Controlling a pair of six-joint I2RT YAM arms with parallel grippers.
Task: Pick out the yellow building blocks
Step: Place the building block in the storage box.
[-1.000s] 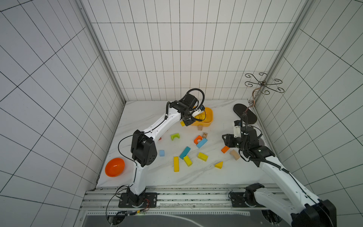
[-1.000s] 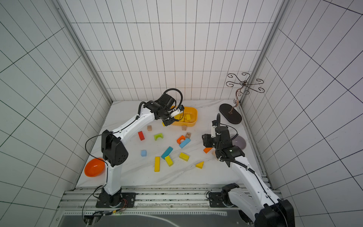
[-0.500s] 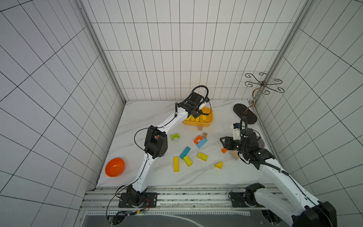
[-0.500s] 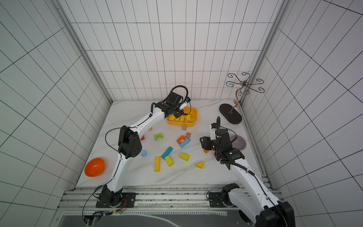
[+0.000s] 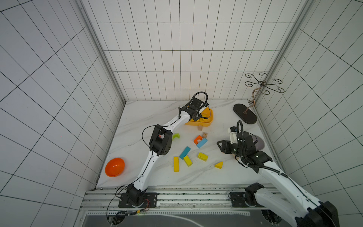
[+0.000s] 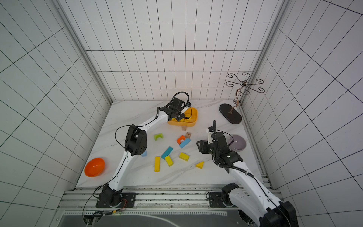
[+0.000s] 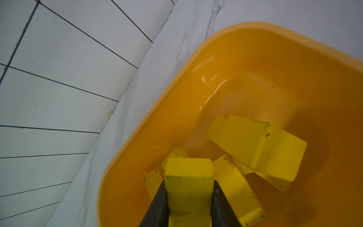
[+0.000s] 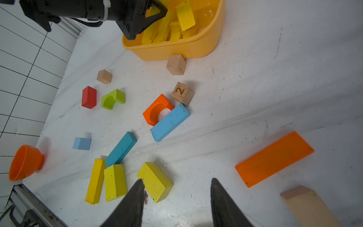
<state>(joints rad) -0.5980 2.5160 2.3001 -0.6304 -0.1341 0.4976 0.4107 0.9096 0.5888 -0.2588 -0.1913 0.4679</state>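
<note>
The left end effector [image 7: 189, 182] is clamped on a small yellow wooden block [image 7: 188, 168], which it holds over the inside of the yellow-orange oblong plastic tub [image 7: 255, 29]. Below it, several more yellow blocks [image 7: 261, 145] lie piled in the tub, leaning on one another. In both top views the tub [image 5: 209, 119] stands toward the back of the white marble-patterned bench [image 5: 147, 118], and the left arm stretches out to it.

The right end effector [image 8: 176, 179] hovers low over the bench with its jaws apart and nothing between them. Just beside one of its fingers lies a short yellow rectangular block [image 8: 155, 181]. Further off, a second short yellow block [image 8: 115, 181] and a long yellow bar [image 8: 95, 180] lie side by side with a small gap between them, and the end of a teal bar [image 8: 120, 149] meets theirs. In a top view a yellow triangular wedge [image 5: 219, 165] lies apart from these, toward the right arm's side.

Other pieces are scattered around them. An orange arch block [image 8: 157, 110] touches a light-blue bar [image 8: 170, 122], and a wooden cube marked 2 [image 8: 182, 93] sits beside them. A plain wooden cube [image 8: 176, 64] rests against the tub's wall. There are also a green arch [image 8: 113, 98], a red block [image 8: 89, 97] and a flat orange bar [image 8: 275, 159]. An orange bowl [image 5: 115, 167] sits at the bench's left front corner.
</note>
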